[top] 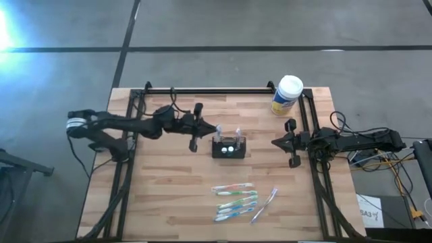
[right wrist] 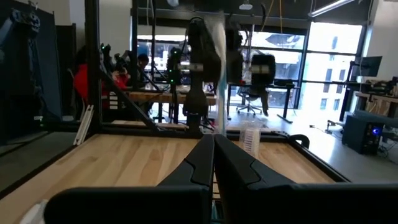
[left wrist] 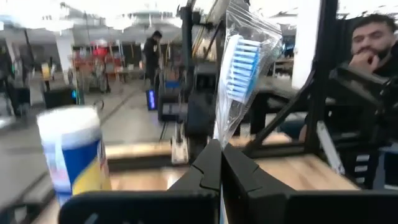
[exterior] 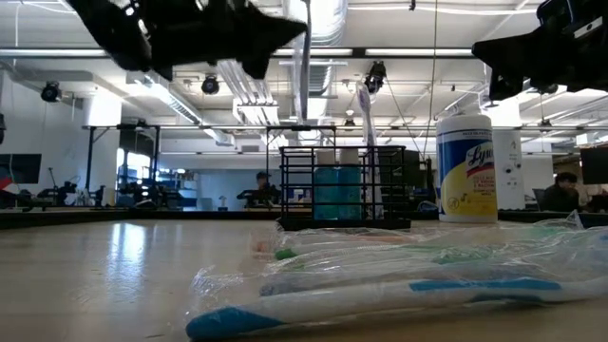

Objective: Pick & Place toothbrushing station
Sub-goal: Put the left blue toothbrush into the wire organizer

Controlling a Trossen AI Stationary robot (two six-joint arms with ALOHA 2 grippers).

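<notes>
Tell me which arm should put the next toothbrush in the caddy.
Left, probably: its pincer is shut on a wrapped toothbrush beside the caddy. The right pincer is shut farther off.

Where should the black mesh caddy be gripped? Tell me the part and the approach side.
Probably the top rim of its short end wall facing the right gripper, coming from above. The caddy stands upright and open-topped, so a thin wire wall can sit between the fingers. That end looks close to the upright toothbrush inside.
</notes>
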